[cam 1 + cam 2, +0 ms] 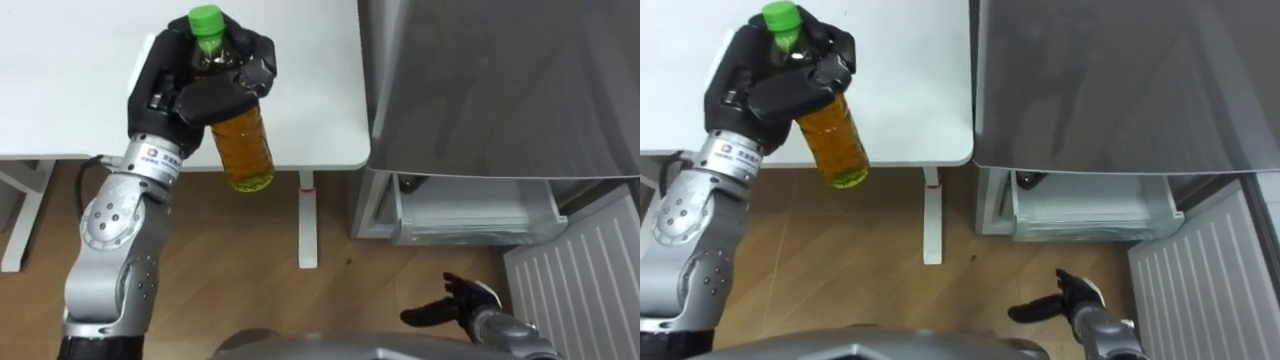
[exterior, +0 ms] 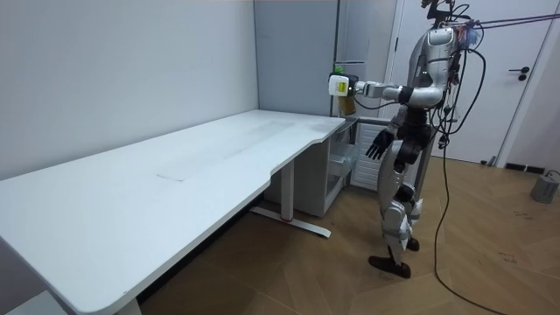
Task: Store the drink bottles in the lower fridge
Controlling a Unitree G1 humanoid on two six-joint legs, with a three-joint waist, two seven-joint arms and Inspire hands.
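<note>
At the raised left hand [image 1: 190,100]: fingers clenched round the neck and shoulder of a bottle [image 1: 243,150] of amber drink with a green cap [image 1: 205,18], held aloft and tilted, its base hanging past the near edge of the white table [image 1: 70,90] behind it. To the right of that hand: grey fridge [image 1: 500,80], lower door [image 1: 585,280] swung open, pale drawer [image 1: 470,210] showing inside. Below, near the open compartment: right hand [image 1: 452,303], low over the wood floor [image 1: 250,260], fingers loose and spread, holding nothing.
</note>
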